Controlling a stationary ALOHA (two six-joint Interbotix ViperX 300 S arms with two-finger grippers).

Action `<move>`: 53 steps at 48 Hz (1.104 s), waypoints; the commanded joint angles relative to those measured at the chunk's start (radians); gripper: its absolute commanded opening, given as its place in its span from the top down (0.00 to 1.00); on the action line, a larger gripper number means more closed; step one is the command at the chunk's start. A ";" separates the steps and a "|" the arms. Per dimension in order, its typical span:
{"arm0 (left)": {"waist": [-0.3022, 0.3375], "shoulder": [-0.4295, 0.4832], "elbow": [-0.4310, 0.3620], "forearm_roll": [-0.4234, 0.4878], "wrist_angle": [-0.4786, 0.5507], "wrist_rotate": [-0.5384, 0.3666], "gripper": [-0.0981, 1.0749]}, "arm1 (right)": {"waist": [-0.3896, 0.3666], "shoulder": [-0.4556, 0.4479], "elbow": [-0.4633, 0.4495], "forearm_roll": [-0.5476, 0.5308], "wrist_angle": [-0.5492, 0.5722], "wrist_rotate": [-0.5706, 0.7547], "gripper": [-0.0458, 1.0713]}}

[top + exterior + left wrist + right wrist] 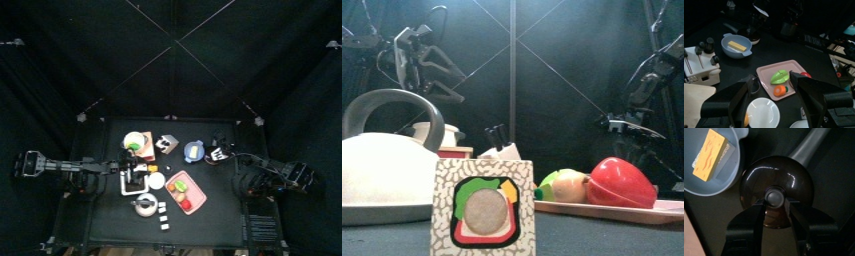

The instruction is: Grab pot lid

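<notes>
The pot lid [771, 175] is a dark, glossy round lid with a grey knob [774, 194] at its centre, lying on a pan with a grey handle beside a blue bowl [714, 158]. My right gripper [774, 203] hangs straight over it, one finger on each side of the knob and very near it; the jaws still stand open. From above, the lid [215, 156] lies at the table's right, under the right arm. My left gripper [772, 82] is open and holds nothing, hovering left of a pink tray [791, 67] and a white plate [763, 111].
The blue bowl [195, 151] holds a yellow slab and touches the lid's edge. Toy vegetables lie on the pink tray [183, 192]. At the front stand a white kettle [382, 150] and a box with a sandwich picture [482, 205]. A red pepper [623, 182] lies to the right.
</notes>
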 commanded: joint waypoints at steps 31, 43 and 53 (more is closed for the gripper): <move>0.003 -0.006 -0.009 0.002 -0.002 0.002 0.12 | 0.052 -0.089 -0.071 0.003 0.124 0.000 0.41; 0.005 -0.005 -0.008 0.002 0.000 0.002 0.12 | 0.060 -0.087 -0.067 0.008 0.126 0.000 0.41; 0.005 -0.005 -0.005 0.002 0.000 0.002 0.12 | 0.094 -0.087 -0.071 0.046 0.138 0.000 0.41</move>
